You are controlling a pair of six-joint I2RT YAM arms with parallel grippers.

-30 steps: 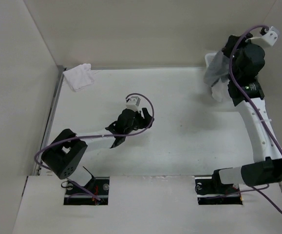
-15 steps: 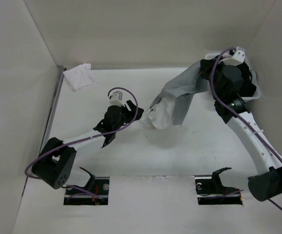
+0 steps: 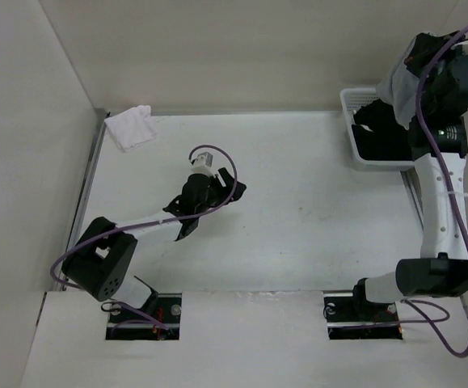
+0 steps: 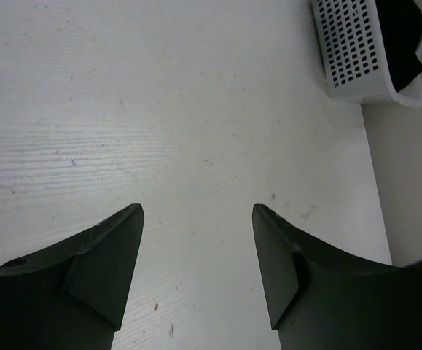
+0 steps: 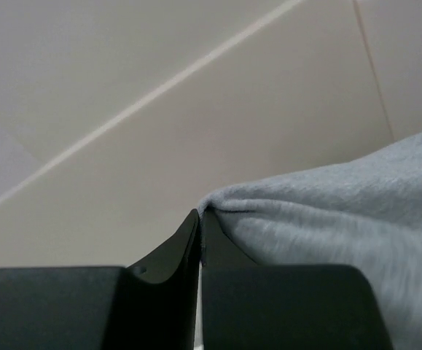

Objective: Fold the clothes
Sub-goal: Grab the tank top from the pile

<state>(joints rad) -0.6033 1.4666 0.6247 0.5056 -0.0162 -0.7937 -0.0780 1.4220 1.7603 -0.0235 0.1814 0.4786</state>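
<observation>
Nearest to the bases, the left gripper (image 4: 196, 210) is hovering low over the bare table (image 3: 314, 202) with its jaws spread wide and nothing between them. Compared with half a second ago it is sitting in almost the same place, only turned a little. Farther out the change is bigger. The right gripper (image 5: 200, 219) is now standing high at the far right, jaws pressed together on a fold of the grey tank top (image 3: 402, 79), above the white basket (image 3: 348, 121) that is holding a black garment (image 3: 379, 137). Half a second ago this same arm was sweeping the cloth across the middle of the table, opened out and trailing toward the left arm. So the garment is being carried in the air and is not touching the table. I am judging this as a swing to shake the cloth open, which means the folding itself is not yet beginning and the top must first be laid flat. The tank top is hanging bunched from the pinch, so its long axis is running roughly downward from the gripper toward the basket. In the right wrist view the cloth is falling away to the right of the jaws. Whether the neck or the hem is pinched, I cannot tell. The small white cloth (image 3: 130, 128) is lying in the far left corner.
</observation>
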